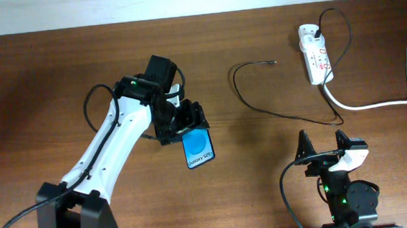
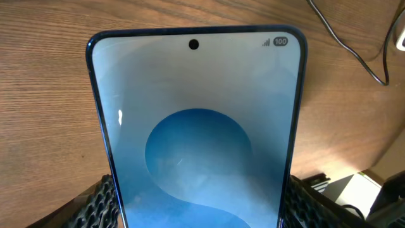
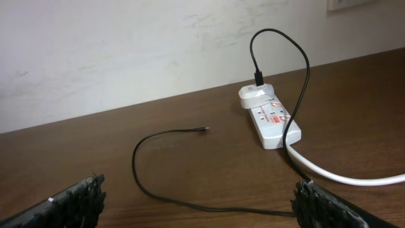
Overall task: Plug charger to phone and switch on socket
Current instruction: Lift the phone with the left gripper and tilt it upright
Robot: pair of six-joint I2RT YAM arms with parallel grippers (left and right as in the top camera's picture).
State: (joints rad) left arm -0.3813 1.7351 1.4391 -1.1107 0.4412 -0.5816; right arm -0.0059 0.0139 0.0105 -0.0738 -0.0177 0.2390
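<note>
Diagonally the left arm (image 1: pixel 112 145) stretches out, left hand (image 1: pixel 190 128) clamped on the phone (image 1: pixel 199 150) (right hand (image 1: pixel 323 141) gaping).

The bench (image 1: pixel 43 75) is coloured brown, with thin wood lines seen all over it. The phone (image 1: pixel 199 149) is lit bright blue, with black letters and a dark rim. The charger (image 3: pixel 133 161) is coloured black. The socket (image 1: pixel 316 56) is coloured white with red marks, and its thick cord (image 1: pixel 379 104) is white too.

Glossy phone (image 2: pixel 196 139), grainy wood table (image 1: pixel 43 75), smooth plastic socket (image 1: pixel 315 54).
</note>
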